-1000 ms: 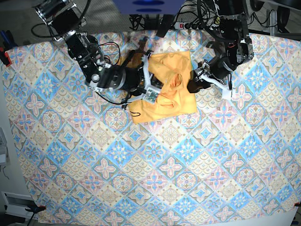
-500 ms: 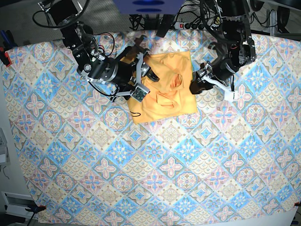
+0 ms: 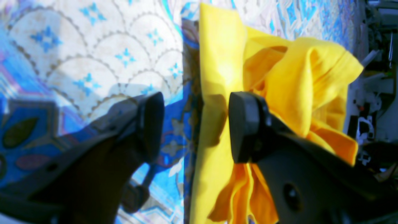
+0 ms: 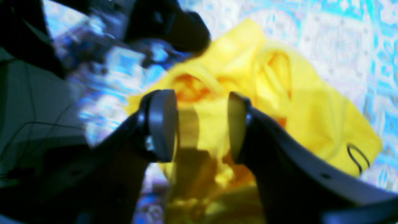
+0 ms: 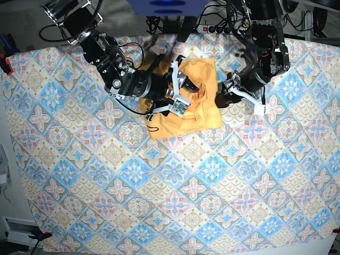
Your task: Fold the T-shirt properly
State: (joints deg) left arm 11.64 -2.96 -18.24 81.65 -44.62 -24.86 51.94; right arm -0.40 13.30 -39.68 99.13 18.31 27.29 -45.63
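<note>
Shirt (image 5: pixel 186 101) bunched into a rough rectangle at the far middle of the surface (image 5: pixel 212 175), between both arms, long axis running near to far, loop mark at the near left corner. Right jaws (image 4: pixel 202 124) parted, holding nothing, hanging right over the rumpled middle folds, nearer the work. Left jaws (image 3: pixel 196 127) also wide and empty, straddling the straight folded edge on that arm's side, one finger (image 3: pixel 248 124) over cloth, the other over bare tablecloth (image 3: pixel 93 62).
</note>
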